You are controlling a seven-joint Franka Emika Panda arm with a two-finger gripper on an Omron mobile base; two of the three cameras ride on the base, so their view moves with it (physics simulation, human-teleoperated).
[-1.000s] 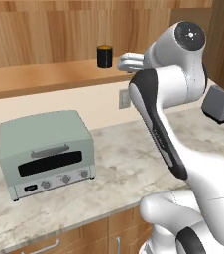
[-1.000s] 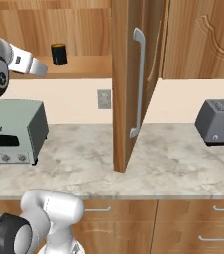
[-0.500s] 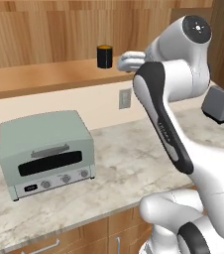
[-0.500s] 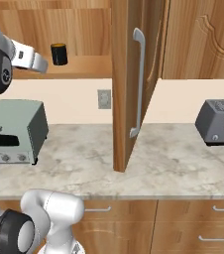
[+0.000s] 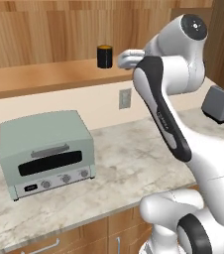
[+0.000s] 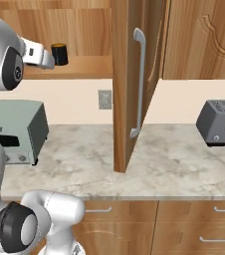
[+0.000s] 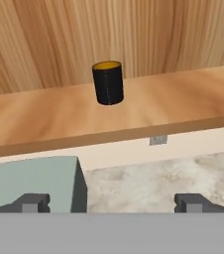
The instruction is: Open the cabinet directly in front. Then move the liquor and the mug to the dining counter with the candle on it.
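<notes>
I am seeing the mug (image 7: 108, 82) standing upright on the open cabinet (image 6: 134, 84) shelf, around the middle of its depth. I am holding the gripper (image 7: 113, 202) short of it, its 2 fingertips (image 7: 32, 203) spread wide, gripping nothing.

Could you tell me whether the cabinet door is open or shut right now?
Open: the cabinet door stands swung out edge-on, and the mug sits exposed on the shelf.
</notes>
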